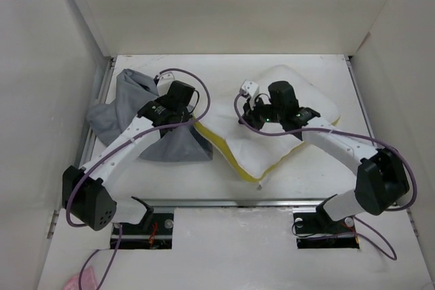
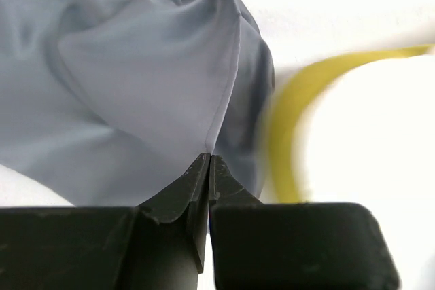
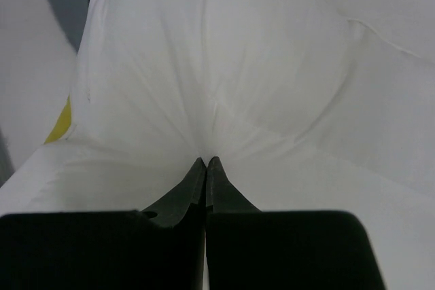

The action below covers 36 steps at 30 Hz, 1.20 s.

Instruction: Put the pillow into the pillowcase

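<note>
The left arm (image 1: 126,144) hides the middle of the pillowcase (image 1: 132,89); the right arm (image 1: 333,142) covers part of the pillow (image 1: 231,140), whose yellow band (image 2: 285,120) is blurred in the left wrist view.

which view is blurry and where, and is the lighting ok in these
Left wrist: the pillow is smeared and soft along its yellow edge, while the pillowcase fold at the left gripper is sharp. Right wrist: fair focus, low-contrast white fabric, soft crease shadows fanning from the right gripper. Top external: sharp, evenly lit, no glare.
</note>
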{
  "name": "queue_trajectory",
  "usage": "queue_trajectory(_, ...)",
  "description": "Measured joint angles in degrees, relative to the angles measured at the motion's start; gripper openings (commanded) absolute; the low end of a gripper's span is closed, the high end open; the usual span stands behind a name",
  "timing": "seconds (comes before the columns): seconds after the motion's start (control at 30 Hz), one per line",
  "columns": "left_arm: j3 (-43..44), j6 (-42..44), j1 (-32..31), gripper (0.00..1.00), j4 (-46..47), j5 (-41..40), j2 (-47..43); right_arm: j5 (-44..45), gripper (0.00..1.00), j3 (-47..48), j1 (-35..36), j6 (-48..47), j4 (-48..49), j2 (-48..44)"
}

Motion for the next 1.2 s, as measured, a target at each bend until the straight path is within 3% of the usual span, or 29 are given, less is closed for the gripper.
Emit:
queue_trajectory(0.3,0.0,1.2,-1.0,0.0,-1.0,4.5,-6.7,-5.2,0.0,3.3,9.9,-5.7,-2.1,6.5)
queue_trajectory(0.63,-2.3,1.4,-3.8,0.0,0.2,7.6,-12.0,0.6,0.0,14.1,9.1,-2.6,2.7,16.3)
queue_trajectory(0.83,-4.7,1.0,-4.4,0.0,0.7,8.7,-13.9,-5.0,0.0,21.2,8.0,-0.3,6.3,21.3)
queue_trajectory(1.07,-4.6,1.3,-4.4,0.0,1.4,8.2,-13.3,-8.3,0.0,21.7,12.2,-2.4,8.0,24.0)
queue_trajectory(1.2,-4.2,1.9,-4.4,0.0,2.4,9.0,-12.2,-0.9,0.0,20.2,14.1,1.8,13.4,25.6)
